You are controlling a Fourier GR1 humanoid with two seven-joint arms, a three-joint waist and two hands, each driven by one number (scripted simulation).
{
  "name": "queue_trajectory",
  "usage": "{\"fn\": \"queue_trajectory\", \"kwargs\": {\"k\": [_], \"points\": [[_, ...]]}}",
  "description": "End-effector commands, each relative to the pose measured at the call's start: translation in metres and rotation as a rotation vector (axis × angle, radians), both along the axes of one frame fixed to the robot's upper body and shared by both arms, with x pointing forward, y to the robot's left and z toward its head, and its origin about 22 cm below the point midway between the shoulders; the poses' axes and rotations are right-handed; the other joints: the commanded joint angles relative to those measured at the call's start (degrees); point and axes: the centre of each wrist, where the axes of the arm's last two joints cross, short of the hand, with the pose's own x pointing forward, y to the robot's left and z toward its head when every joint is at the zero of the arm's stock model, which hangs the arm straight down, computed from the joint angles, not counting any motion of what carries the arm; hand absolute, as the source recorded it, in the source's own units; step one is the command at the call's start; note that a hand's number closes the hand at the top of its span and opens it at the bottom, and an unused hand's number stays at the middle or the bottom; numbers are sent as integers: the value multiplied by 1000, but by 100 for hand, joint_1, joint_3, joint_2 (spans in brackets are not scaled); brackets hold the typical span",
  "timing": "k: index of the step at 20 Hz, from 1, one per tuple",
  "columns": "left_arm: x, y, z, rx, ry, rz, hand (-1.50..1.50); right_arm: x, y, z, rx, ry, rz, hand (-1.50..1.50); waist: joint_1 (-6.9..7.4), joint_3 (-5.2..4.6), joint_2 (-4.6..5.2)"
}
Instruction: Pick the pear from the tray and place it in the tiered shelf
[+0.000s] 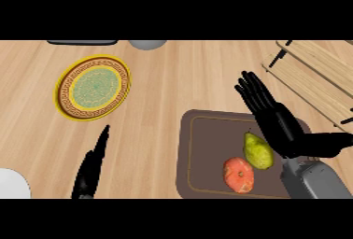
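A yellow-green pear (257, 150) lies on the dark brown tray (207, 154) at the lower right, beside a red-orange fruit (238, 174). My right hand (276, 122) hovers open just right of the pear, fingers straight and pointing up-left, thumb sticking out to the right. It holds nothing. The tiered shelf (314, 74), of light wood slats on black posts, stands at the upper right, partly cut off by the edge. My left hand (92, 165) rests open at the lower left, fingers straight.
A yellow plate (92, 87) with a green patterned centre sits at the upper left. A grey round object (147, 44) and a dark flat item (82, 42) lie along the far edge. Something white (12, 184) shows at the lower left corner.
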Motion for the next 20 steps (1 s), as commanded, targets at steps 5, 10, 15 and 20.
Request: {"fn": "queue_trajectory", "kwargs": {"k": [5,10,15,20], "points": [[17,83,54,25,-128,60,0,11,34,8,-271,-156,-176,150,24,9,-195],[12,90,49,-11,-92,115,0,3,-42,-32,-606,-166,-763,150,-296,-27,-285],[18,121,61,-53,-94,67,0,-37,68,-44,-570,-139,-664,-150,-126,2,-199],[17,130,66,-31,-81,109,0,-61,46,-54,-847,-104,-771,-150,-295,-29,-250]]}}
